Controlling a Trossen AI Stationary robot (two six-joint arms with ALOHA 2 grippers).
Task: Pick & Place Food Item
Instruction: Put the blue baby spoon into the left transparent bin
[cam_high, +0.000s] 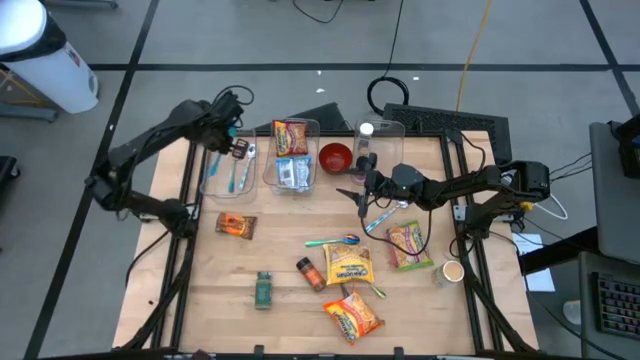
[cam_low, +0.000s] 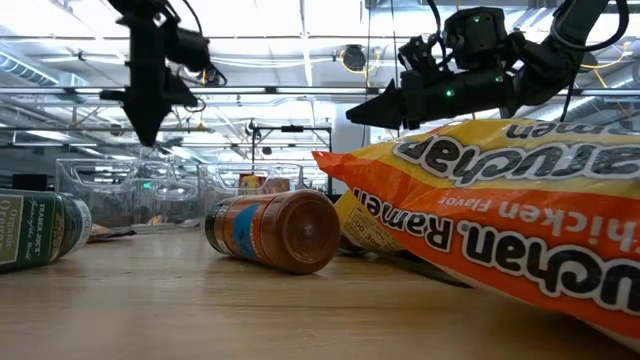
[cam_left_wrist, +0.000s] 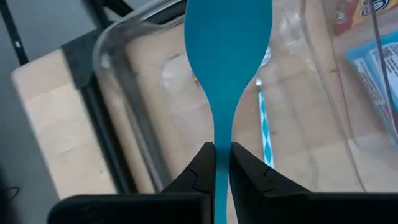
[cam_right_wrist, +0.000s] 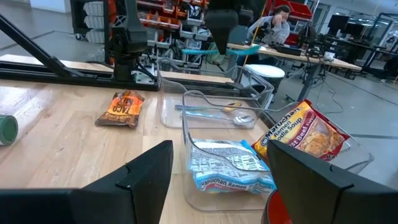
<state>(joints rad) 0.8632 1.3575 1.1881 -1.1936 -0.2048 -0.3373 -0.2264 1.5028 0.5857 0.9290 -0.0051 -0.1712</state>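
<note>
Three clear bins (cam_high: 296, 150); left gripper (cam_left_wrist: 222, 163) pinches one blue spatula (cam_left_wrist: 227, 56); right gripper (cam_right_wrist: 217, 180) spread, empty.

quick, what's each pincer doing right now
Left pincer: shut on the teal plastic spatula, above the clear plastic bin.
Right pincer: open, holding nothing, above the table's middle.

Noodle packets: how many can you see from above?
5: two in a clear bin, one orange-red, one blue; three on the table, near right, middle, front. None seem hidden.
</note>
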